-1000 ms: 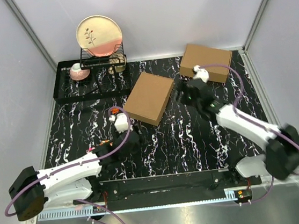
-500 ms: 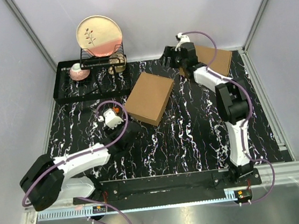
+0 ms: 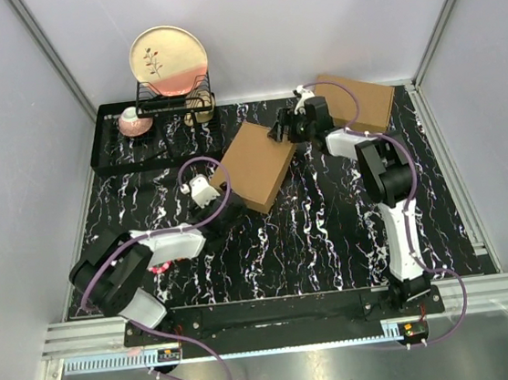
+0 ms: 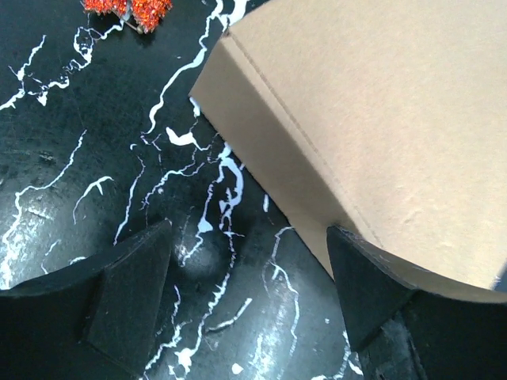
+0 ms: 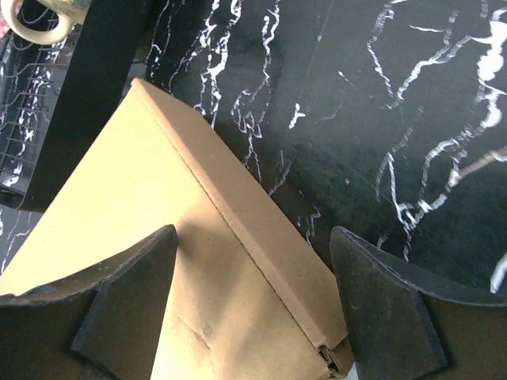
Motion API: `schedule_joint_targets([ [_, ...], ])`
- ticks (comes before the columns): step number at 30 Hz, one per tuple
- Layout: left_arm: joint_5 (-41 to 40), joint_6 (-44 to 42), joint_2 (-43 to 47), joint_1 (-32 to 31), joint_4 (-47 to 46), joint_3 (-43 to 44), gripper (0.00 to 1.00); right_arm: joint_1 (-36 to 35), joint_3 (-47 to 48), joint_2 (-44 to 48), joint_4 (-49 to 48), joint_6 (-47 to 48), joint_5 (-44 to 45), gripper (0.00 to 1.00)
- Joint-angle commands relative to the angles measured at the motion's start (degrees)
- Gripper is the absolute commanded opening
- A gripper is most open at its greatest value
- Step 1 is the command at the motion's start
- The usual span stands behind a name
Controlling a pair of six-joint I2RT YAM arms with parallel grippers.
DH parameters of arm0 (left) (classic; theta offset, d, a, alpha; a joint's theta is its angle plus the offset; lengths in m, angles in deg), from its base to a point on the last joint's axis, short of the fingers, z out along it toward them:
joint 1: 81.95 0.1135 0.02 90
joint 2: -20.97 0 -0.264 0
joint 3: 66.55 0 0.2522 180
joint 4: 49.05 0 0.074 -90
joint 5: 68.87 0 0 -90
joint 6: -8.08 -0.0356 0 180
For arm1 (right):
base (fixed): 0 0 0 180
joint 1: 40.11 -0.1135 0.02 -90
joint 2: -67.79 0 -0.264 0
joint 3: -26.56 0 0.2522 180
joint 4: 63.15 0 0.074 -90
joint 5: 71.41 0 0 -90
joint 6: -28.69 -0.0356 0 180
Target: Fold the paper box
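Note:
The paper box (image 3: 254, 164) lies closed and flat as a shallow brown cardboard box in the middle of the black marbled table. My left gripper (image 3: 226, 209) is open at its near left corner. In the left wrist view the box (image 4: 380, 119) fills the upper right, and the left gripper (image 4: 249, 293) has its right finger (image 4: 364, 293) beside the box's side wall. My right gripper (image 3: 281, 133) is open at the box's far right corner. In the right wrist view the right gripper (image 5: 253, 297) straddles the box's (image 5: 158, 237) top edge, empty.
A second made-up brown box (image 3: 358, 100) lies at the back right, behind the right arm. A black dish rack (image 3: 130, 149) at the back left holds a plate (image 3: 169, 60), a pink bowl (image 3: 134, 123) and a cup. A red-orange fuzzy item (image 4: 127, 6) lies left of the box.
The right arm swung from the table's middle out to the back, then came to the box's far right corner. The left arm folded in and reached the box's near left corner.

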Motion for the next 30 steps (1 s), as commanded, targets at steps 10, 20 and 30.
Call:
schedule_joint_targets([
  [10,12.3,-9.2,-6.3,2.1,-13.2,5.3,0.75,-7.7,-36.3,26.6,-2.4,-6.6,10.2,0.59],
  [20,23.4,-19.4,-14.0,2.1,-16.1,18.2,0.72,-9.5,-49.5,36.6,2.1,-16.9,21.8,0.60],
  [30,28.2,-21.8,-21.8,4.4,-14.8,27.5,0.71,-9.4,-47.2,29.8,1.0,-17.4,23.7,0.63],
])
